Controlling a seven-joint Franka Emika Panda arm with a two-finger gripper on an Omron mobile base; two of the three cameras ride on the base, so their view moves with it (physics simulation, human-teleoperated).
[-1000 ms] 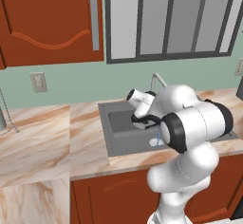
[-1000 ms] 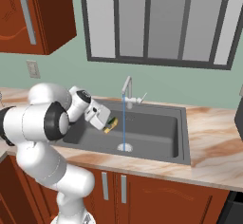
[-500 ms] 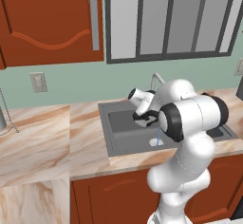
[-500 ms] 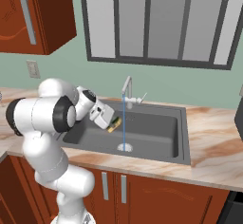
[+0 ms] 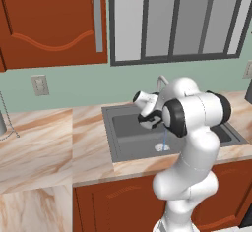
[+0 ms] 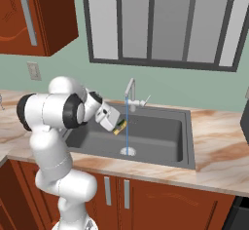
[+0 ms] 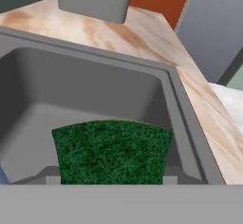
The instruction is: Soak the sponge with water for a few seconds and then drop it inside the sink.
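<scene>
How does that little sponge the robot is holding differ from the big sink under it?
The sponge is a small green and yellow block; the sink is a large dark grey basin. The sponge hangs in the gripper above the basin; the sink sits fixed in the counter. Both are rectangular.

A pale green wall [image 5: 69, 86] runs behind the marbled beige and tan table [image 5: 44, 142]. Above it hangs a reddish-brown wall cabinet [image 5: 49, 22] with a long grey handle [image 5: 98, 12]. Beside the cabinet is a dark-framed window [image 6: 160, 22] split by vertical bars into grey panes. A beige outlet plate [image 5: 39, 85] sits on the wall under the cabinet. Reddish-brown base cabinets [image 6: 160, 204] with small silver handles stand below the table.
</scene>
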